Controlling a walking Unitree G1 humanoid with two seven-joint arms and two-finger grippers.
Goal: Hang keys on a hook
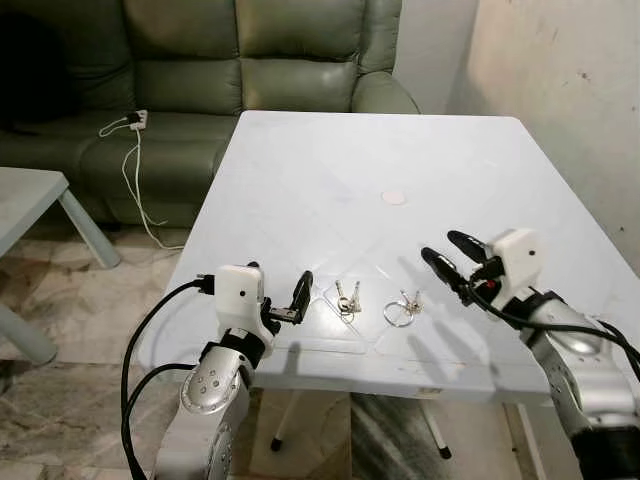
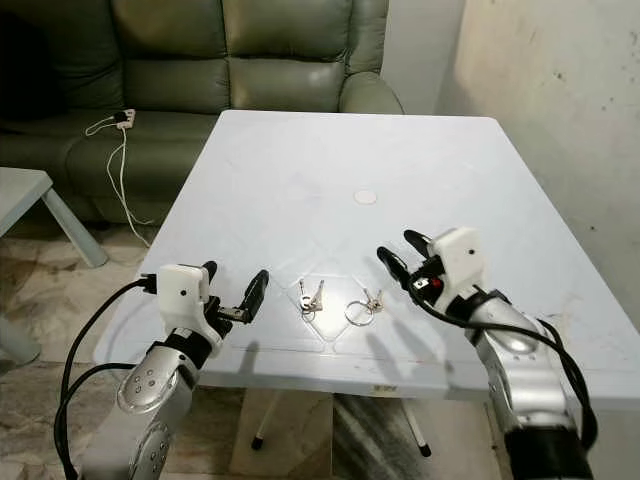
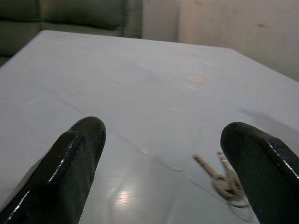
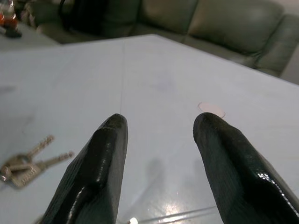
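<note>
left eye view, lower centre: two key sets flat on white table. my left gripper and right gripper spread, empty. hook unseen; nothing hung.

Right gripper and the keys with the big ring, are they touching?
Apart. The left eye view shows bare table between the right gripper and the ringed keys.

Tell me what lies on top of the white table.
On the white table lie two key sets near its front edge and a small round mark. Nothing shows what the keys cover.
</note>
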